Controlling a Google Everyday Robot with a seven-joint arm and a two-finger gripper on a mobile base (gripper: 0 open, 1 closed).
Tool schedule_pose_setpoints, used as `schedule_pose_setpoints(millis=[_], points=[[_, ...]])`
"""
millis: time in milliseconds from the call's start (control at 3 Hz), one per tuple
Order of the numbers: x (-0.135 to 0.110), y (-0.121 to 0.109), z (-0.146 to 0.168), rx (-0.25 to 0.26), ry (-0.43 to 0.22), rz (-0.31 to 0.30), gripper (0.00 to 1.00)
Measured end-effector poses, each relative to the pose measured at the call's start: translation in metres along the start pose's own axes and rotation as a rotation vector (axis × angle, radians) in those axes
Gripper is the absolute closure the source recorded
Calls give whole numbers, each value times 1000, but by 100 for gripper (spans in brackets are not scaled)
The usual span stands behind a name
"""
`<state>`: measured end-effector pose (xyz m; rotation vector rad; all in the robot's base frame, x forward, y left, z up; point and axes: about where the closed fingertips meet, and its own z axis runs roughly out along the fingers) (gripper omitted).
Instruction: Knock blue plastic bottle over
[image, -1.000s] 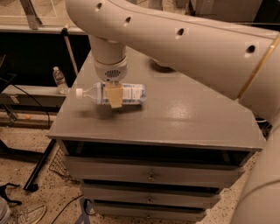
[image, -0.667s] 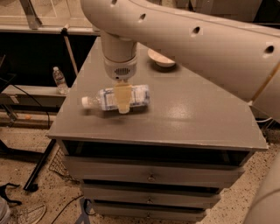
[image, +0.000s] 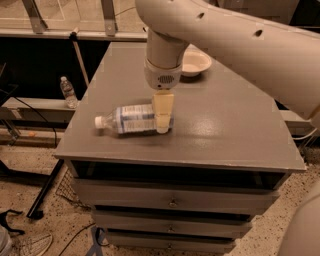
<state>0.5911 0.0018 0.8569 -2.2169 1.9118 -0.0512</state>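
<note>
The blue plastic bottle (image: 131, 119) lies on its side on the grey cabinet top (image: 220, 135), with its white cap pointing left. My gripper (image: 163, 118) hangs straight down from the large cream arm. It sits at the bottle's base end, in front of or against it, and hides that end. The bottle lies near the front left part of the top.
A white bowl (image: 196, 62) stands at the back of the cabinet top, behind the arm. A small clear bottle (image: 67, 92) stands on a low ledge to the left. The cabinet has drawers (image: 172, 202) below. Cables and a stand leg lie on the floor at left.
The gripper has moved right along the lying bottle, from its middle to its base end. The bottle has stayed on its side, cap to the left.
</note>
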Motion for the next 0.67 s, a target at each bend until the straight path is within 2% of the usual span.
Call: schedule_pose_setpoints(millis=[333,667], points=[[29,0,3,-15,-33,31,0],[63,4,-4,-9,-45,86,0]])
